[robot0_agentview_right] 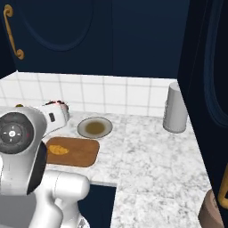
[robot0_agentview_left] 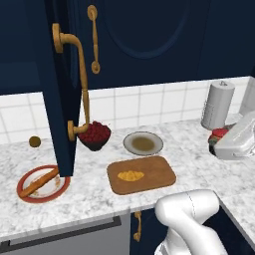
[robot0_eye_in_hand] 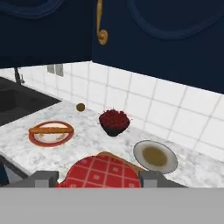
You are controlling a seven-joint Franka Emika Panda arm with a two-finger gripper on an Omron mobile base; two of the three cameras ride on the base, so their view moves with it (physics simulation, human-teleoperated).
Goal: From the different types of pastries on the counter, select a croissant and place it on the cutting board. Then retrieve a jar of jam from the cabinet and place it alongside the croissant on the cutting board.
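Jam jar [robot0_eye_in_hand: 103, 172] clamped between gripper [robot0_eye_in_hand: 97, 178] fingertips above counter [robot0_agentview_left: 199, 164], lower half cut off in hand view, mostly hidden behind white hand in left base view. Croissant [robot0_agentview_left: 131, 175] lying on cutting board [robot0_agentview_left: 159, 172], beside grey plate [robot0_agentview_left: 143, 143].

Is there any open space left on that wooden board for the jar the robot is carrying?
Yes. The croissant lies on the left half of the cutting board, so the right half is bare. The counter between the board and the paper towel roll is also open. It is crowded behind the board, where the grey plate and berry bowl sit close.
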